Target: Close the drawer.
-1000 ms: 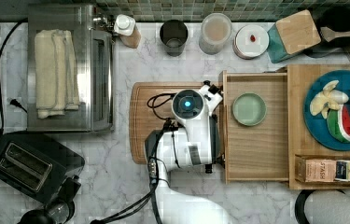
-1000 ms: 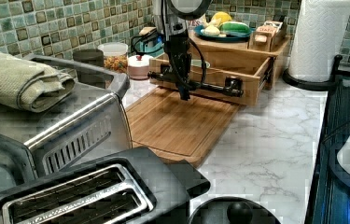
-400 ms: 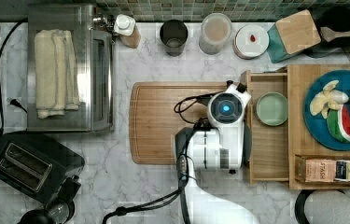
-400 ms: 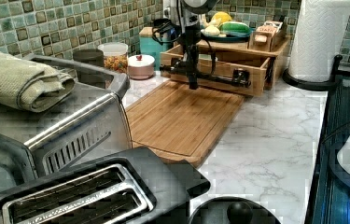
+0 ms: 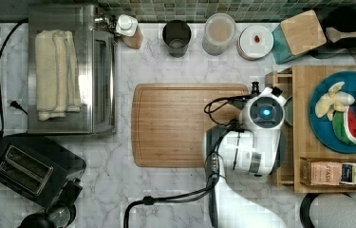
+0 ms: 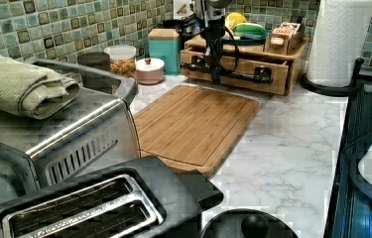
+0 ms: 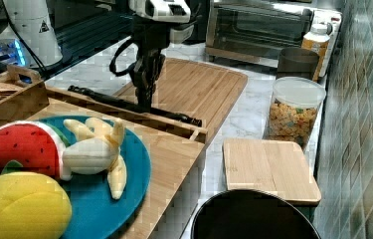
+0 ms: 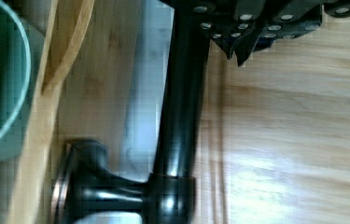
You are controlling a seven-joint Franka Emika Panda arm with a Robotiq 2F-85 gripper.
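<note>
The drawer (image 6: 233,67) sits nearly shut, jaws seemingly against its handle (image 8: 182,98).

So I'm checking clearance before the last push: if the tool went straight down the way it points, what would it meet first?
Probably the cutting board or the counter at its edge. The tool hangs fingers-down against the drawer handle; depth is hard to judge.

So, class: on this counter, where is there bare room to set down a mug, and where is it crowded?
Free: the cutting board, and the marble between it and the black toaster. Crowded: the back row of jars along the tiles, the plate on the drawer unit, and the drawer front, where the gripper is.
</note>
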